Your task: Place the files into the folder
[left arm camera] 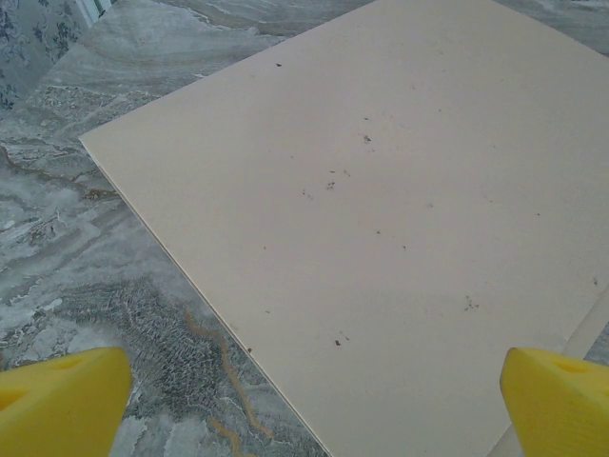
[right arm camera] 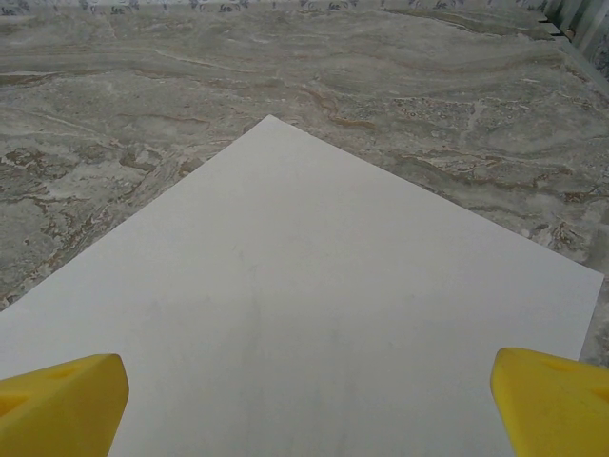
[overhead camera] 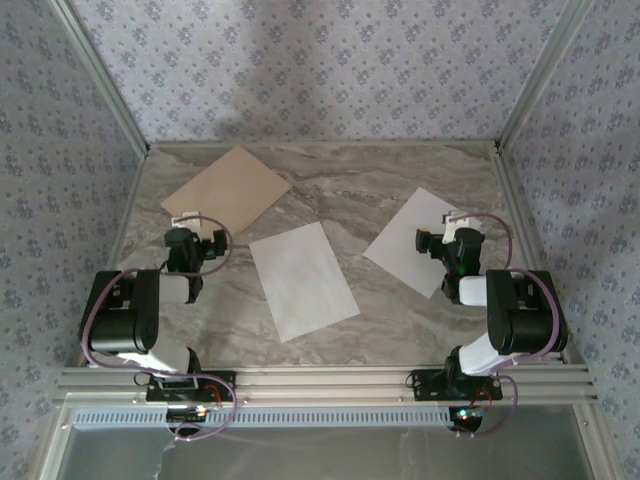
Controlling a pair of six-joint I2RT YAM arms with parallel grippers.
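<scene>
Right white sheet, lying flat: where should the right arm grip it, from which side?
Probably its near edge, coming down from above on the robot's side. The sheet lies flat on the table with no raised lip, so a side pinch finds nothing. The open right gripper sits over that near part; its fingers would likely need to press and buckle the edge to pinch it.

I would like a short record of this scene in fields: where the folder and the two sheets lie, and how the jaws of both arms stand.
folder: looks closed, flat, far left of table
middle sheet: flat, table centre
right sheet: flat, right side
left jaws: open, yellow fingertips above folder
right jaws: open, yellow fingertips above right sheet
task state: both sheets outside folder
</scene>
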